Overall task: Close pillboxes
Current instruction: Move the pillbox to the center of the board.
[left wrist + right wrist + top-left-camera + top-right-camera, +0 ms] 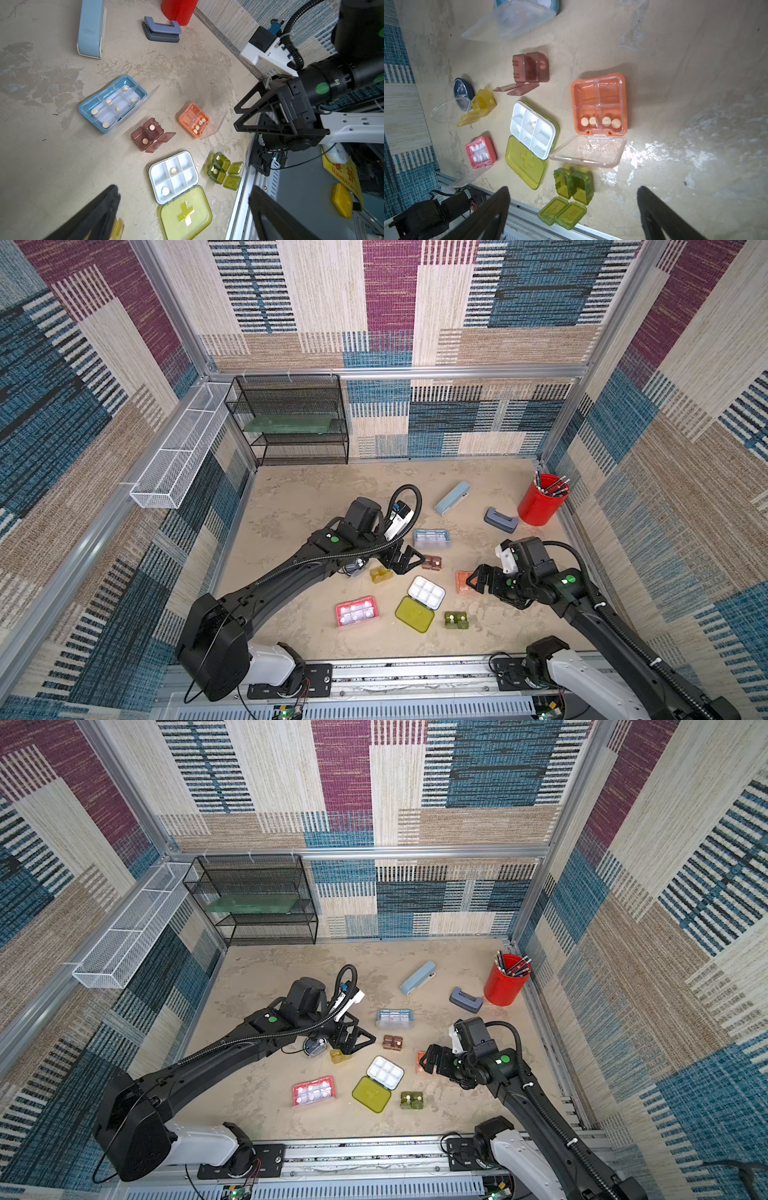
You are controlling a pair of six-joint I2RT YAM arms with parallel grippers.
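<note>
Several pillboxes lie open on the sandy table: light blue [432, 538], brown [432, 562], amber [381, 575], pink [356, 611], dark green [456, 620], and a white tray [426, 593] with a yellow-green lid [414, 614]. The round navy blue one [464, 89] is half hidden under my left arm in both top views. My left gripper [405, 560] hovers open and empty between the amber and brown boxes. My right gripper [476, 578] is open and empty over the orange pillbox [599, 104], whose clear lid [588, 150] stands up at a slant.
A pale-blue stapler [452, 497], a grey-blue block [500, 520] and a red pen cup [542, 499] stand at the back right. A black mesh shelf [291, 418] fills the back left corner, and a white wire basket [183, 448] hangs on the left wall. A metal rail [415, 672] runs along the front edge.
</note>
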